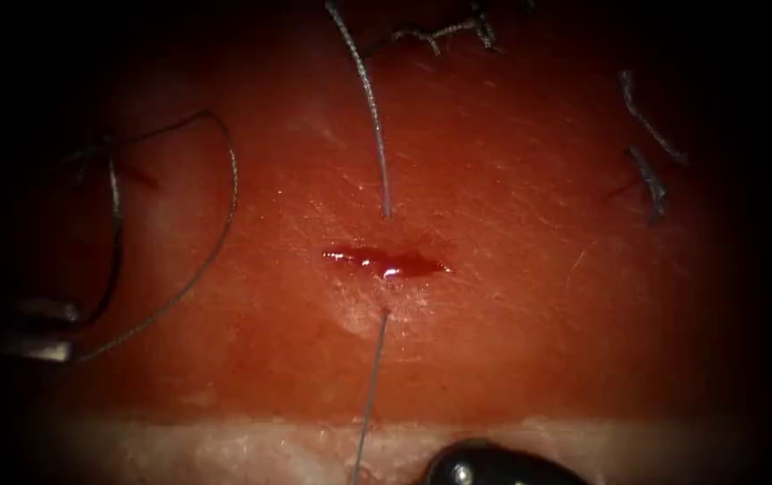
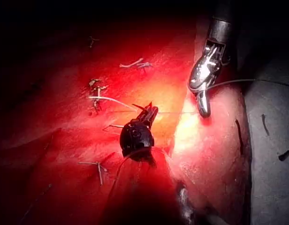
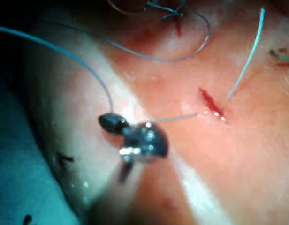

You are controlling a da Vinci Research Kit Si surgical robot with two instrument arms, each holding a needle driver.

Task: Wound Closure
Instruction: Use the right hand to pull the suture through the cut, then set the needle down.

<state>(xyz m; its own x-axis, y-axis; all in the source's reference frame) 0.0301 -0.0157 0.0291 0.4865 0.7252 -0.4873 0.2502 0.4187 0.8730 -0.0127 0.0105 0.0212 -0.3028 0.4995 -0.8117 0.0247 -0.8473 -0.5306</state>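
The cut (image 1: 386,262) lies mid-tissue with red fluid in it. The thread (image 1: 371,108) enters the tissue just behind the cut, comes out in front and runs towards the tissue's front edge. My right tool (image 1: 485,467) is at that edge. Its jaws (image 3: 115,123) are shut on the thread a short way from the cut (image 3: 211,104), also seen as the shiny tool (image 2: 203,108). Far left of the cut is my left tool (image 1: 49,332) (image 2: 151,111). A dark curve that looks like the needle (image 1: 115,233) lies on the tissue there, its lower end at the tool. A thread loop (image 1: 224,180) arcs beside it.
Cut thread ends from older stitches lie behind the cut (image 1: 440,34) and to its right (image 1: 651,184). The tissue's pale front edge (image 1: 224,445) runs across the near side. A grey bench surface (image 2: 271,164) lies beyond that edge.
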